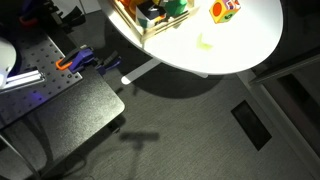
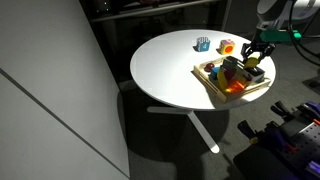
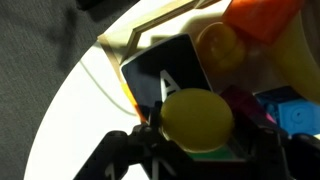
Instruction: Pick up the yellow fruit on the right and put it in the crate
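In the wrist view my gripper is shut on the yellow fruit, a smooth, round, lemon-like fruit held between the two dark fingers. It hangs just above the crate, whose pale wooden rim and colourful toy contents show underneath. In an exterior view the gripper is over the far side of the crate on the round white table; the fruit shows as a yellow shape between the fingers there. In an exterior view the crate sits at the top edge and the gripper is out of frame.
The crate holds several toys, among them an orange piece and a black card with a white letter. An orange-and-red block and a blue object stand behind it. A flatter pale fruit lies on the table.
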Robot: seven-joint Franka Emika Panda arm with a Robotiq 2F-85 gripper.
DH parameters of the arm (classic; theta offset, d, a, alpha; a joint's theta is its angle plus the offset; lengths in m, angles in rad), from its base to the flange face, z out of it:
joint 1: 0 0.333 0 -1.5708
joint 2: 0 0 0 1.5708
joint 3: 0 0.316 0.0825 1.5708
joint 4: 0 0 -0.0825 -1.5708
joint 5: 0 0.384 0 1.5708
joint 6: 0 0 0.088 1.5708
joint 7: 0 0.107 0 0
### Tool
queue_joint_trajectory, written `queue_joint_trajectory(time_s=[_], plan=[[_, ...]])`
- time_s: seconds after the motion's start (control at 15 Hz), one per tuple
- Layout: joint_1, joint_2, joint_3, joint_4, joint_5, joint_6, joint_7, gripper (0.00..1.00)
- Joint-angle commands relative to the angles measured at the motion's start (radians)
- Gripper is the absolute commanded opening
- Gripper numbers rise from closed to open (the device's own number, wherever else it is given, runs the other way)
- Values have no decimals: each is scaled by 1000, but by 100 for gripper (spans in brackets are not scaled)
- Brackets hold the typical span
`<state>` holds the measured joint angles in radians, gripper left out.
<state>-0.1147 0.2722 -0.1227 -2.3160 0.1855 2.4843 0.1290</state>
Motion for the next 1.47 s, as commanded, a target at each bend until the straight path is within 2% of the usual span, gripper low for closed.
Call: queue_joint_trajectory(time_s=[0.0,0.27,0.33,0.4,0.47,0.53,0.8,1.2,1.4], plan=[[9,-53,25,-44,-20,-17,-62,47],[18,-63,50,-68,-21,-11,-123,47],[18,-64,54,-74,-20,-6,-137,58],[19,-66,57,-79,-21,-7,-145,93],[20,-66,59,-80,-22,-10,-151,94],[19,-67,61,-82,-23,-15,-158,99],[23,-82,54,-90,-64,-60,-154,100],[24,-131,54,-99,-161,-189,-203,100],[27,-170,54,-122,-217,-188,-225,100]])
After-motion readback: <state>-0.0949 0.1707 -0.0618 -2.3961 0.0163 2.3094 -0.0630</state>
